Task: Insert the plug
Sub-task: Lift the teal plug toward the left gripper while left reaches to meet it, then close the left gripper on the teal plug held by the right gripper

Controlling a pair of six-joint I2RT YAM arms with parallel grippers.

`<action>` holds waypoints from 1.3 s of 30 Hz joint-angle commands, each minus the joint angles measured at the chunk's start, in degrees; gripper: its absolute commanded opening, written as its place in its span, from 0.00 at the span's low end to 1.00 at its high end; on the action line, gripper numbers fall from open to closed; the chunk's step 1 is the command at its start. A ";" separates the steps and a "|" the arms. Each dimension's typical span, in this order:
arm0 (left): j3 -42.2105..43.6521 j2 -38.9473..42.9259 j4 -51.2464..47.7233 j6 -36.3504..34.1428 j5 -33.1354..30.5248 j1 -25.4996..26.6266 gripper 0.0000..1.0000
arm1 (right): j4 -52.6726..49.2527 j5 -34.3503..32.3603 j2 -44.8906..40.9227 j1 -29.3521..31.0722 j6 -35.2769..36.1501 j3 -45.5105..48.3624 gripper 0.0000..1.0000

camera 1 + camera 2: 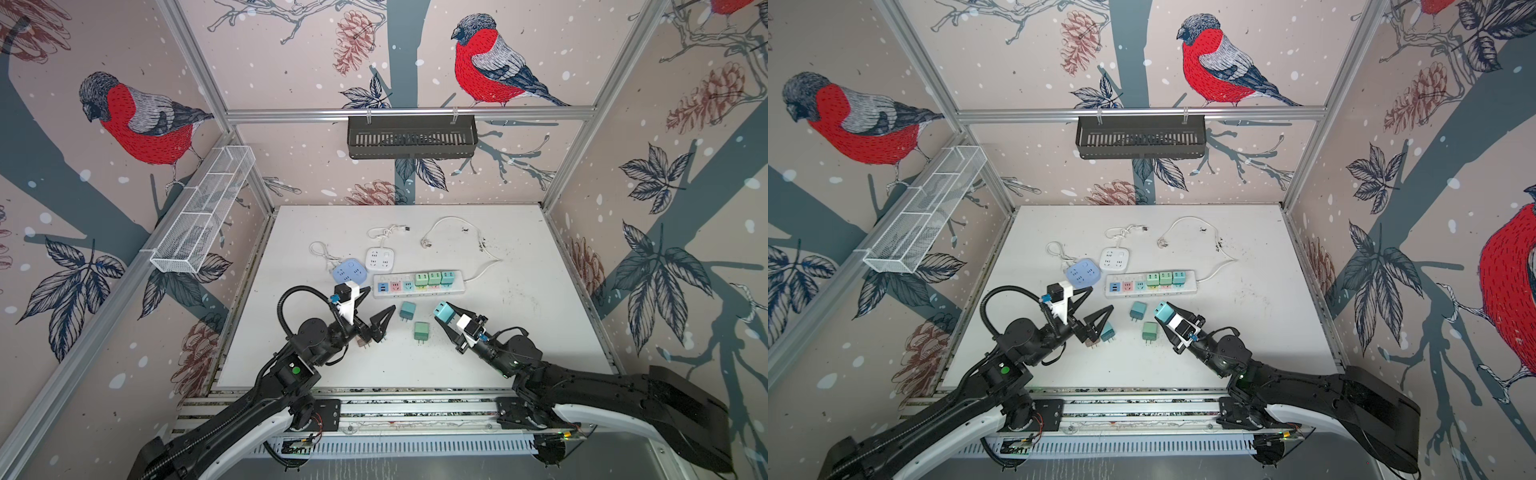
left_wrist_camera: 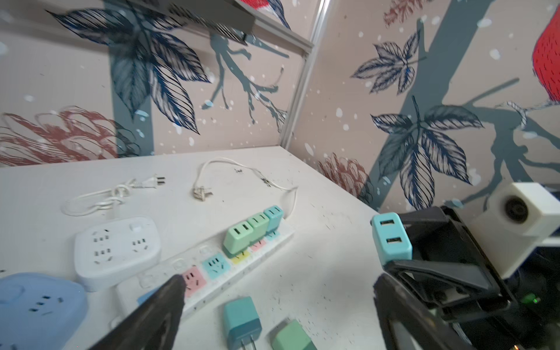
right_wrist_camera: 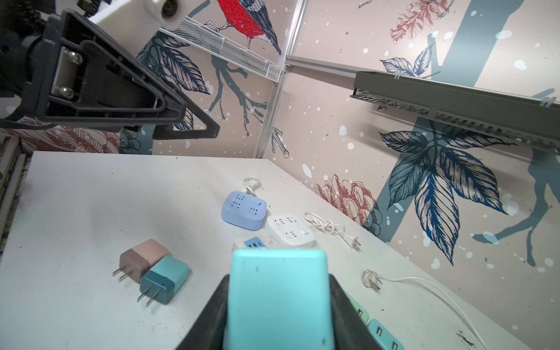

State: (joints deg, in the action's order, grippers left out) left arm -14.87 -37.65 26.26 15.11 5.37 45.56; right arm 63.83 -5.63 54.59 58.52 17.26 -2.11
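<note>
- Our right gripper (image 1: 445,313) pinches the light cyan cube-shaped charger plug (image 3: 277,297), raised just on the robot side of the long white power strip with pastel sockets (image 1: 428,291).
- Our left gripper (image 1: 379,300) hovers near the strip's left end, fingers spread wide and empty.
- A teal charger (image 1: 407,311) and a green charger (image 1: 420,331) lie near the strip.

Black slotted shelf (image 1: 411,137) hung at back; white mesh basket (image 1: 203,210) at left; bird wallpaper (image 1: 137,120) all round
</note>
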 commanded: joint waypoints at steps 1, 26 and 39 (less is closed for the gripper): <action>-3.43 -4.80 0.28 -3.06 -1.34 4.33 0.95 | 3.99 3.57 1.02 -0.24 2.77 1.09 0.05; -15.18 -29.37 2.41 -1.59 8.78 10.43 0.87 | 11.24 7.36 8.83 0.27 3.66 0.31 0.04; -18.09 -33.95 2.97 -0.79 11.97 11.74 0.51 | 15.94 5.01 11.82 0.54 4.28 0.46 0.04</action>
State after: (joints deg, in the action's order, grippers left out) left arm -32.27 -71.05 28.01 14.61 15.35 57.06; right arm 74.67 -0.03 65.87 58.94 21.26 -1.37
